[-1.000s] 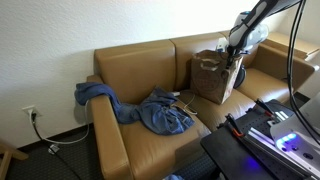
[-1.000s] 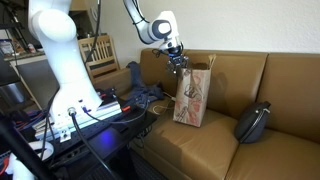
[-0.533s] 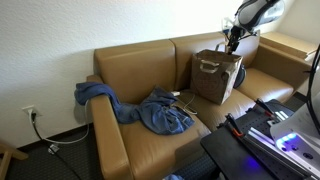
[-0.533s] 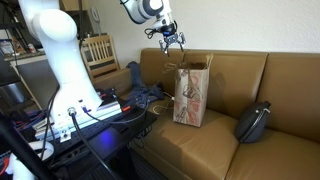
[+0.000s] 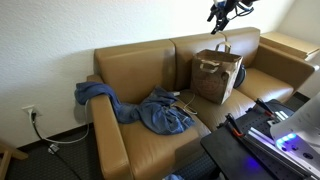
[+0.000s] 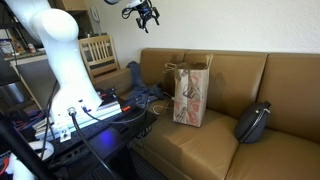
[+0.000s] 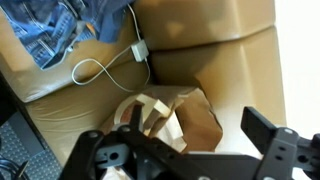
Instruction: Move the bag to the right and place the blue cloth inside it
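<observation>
The tan paper bag (image 5: 217, 77) (image 6: 192, 95) stands upright on the sofa's middle cushion, with its handles up and its printed face showing. My gripper (image 5: 222, 13) (image 6: 143, 14) hangs high above the bag, open and holding nothing. In the wrist view the bag (image 7: 185, 115) lies below, between the two spread fingers of the gripper (image 7: 178, 137). The blue cloth (image 5: 150, 110) (image 7: 60, 30) lies crumpled on the sofa's other cushion, and one end is draped over the armrest.
A dark zippered case (image 6: 253, 122) leans on the sofa seat beyond the bag. A thin white cable (image 7: 105, 68) lies beside the cloth. A stand with blue-lit equipment (image 5: 270, 130) is in front of the sofa, and a wooden chair (image 6: 98, 52) stands behind the robot base.
The gripper has let go of the bag's top edge, opened wide and risen well above it. The bag stays standing where it was.
</observation>
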`<state>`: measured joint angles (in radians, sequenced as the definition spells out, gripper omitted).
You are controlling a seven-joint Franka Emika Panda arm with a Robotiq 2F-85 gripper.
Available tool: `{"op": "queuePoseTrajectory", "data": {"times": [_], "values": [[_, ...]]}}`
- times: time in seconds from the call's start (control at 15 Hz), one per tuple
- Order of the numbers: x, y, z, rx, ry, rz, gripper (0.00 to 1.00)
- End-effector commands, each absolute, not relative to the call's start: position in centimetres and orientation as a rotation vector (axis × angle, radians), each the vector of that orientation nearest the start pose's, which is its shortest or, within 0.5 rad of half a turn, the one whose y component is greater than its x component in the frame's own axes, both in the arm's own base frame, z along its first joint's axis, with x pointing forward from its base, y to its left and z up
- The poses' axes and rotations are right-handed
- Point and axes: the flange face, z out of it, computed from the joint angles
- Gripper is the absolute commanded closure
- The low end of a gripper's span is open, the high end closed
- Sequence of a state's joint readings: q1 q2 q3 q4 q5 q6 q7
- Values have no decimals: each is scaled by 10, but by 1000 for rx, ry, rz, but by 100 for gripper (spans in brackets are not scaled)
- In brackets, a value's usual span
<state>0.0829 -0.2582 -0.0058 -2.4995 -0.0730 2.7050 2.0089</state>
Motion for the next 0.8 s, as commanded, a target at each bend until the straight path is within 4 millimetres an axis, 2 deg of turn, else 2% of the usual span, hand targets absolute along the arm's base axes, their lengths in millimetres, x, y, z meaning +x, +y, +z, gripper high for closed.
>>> {"op": "queuePoseTrajectory", "data": {"times": [0.0,0.13,0.27,0.4,0.73], "values": [[475,56,430,-1655,2167,-348,0],[475,68,429,-1678,2145,-331,0],[475,63,429,-1678,2146,-333,0],[492,78,396,-1841,2147,-247,0],[525,145,297,-2163,2001,-69,0]]}}
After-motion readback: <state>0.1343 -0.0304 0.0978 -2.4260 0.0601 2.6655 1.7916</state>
